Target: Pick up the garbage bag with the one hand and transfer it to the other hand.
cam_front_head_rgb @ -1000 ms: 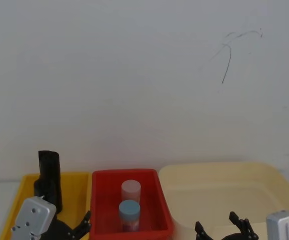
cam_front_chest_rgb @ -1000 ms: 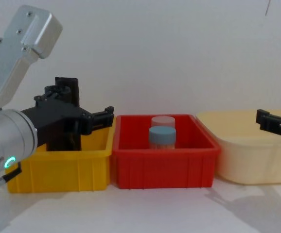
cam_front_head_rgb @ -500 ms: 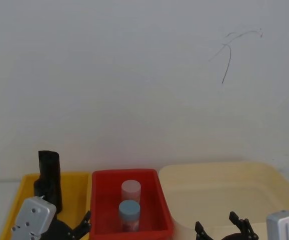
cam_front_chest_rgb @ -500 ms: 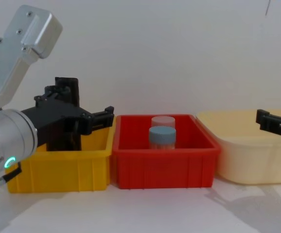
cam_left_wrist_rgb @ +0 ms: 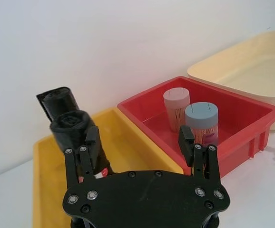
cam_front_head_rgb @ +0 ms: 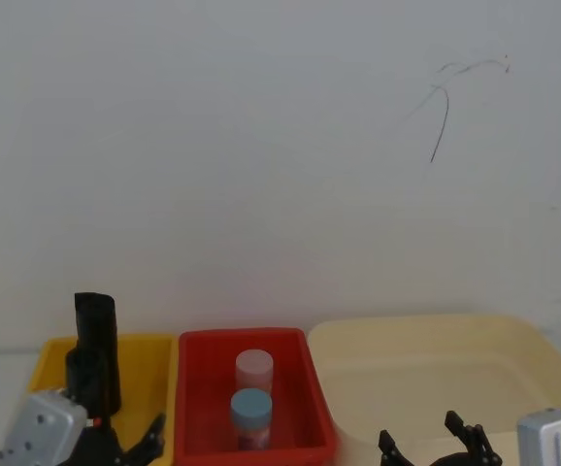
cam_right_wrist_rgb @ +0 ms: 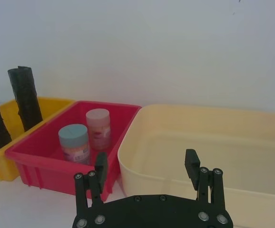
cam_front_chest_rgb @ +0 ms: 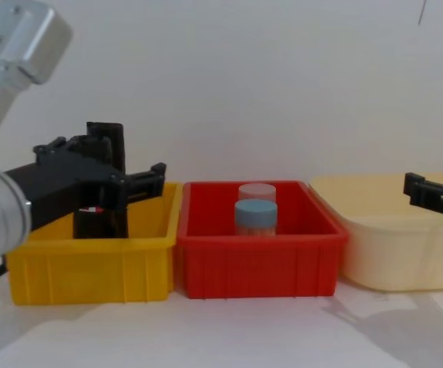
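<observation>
While the garbage bag (cam_left_wrist_rgb: 73,135) stands ungrasped in the yellow bin (cam_left_wrist_rgb: 40,180), at nine o'clock from the red bin (cam_left_wrist_rgb: 244,137), the left pincer (cam_left_wrist_rgb: 138,137) is held apart just beside it; centring and closure seem needed next. The right pincer (cam_right_wrist_rgb: 146,164) is parked, apart.

My left gripper (cam_front_head_rgb: 120,442) sits at the bottom left of the frame, by the yellow bin (cam_front_head_rgb: 149,359). In that bin the garbage bag (cam_front_head_rgb: 84,377) stands in front of a taller black roll (cam_front_head_rgb: 96,325). The red bin (cam_front_head_rgb: 191,388) in the centre holds two jars (cam_front_head_rgb: 251,408). My right gripper (cam_front_head_rgb: 434,449), fingers apart, is at the bottom right before the cream tray (cam_front_head_rgb: 407,330).
</observation>
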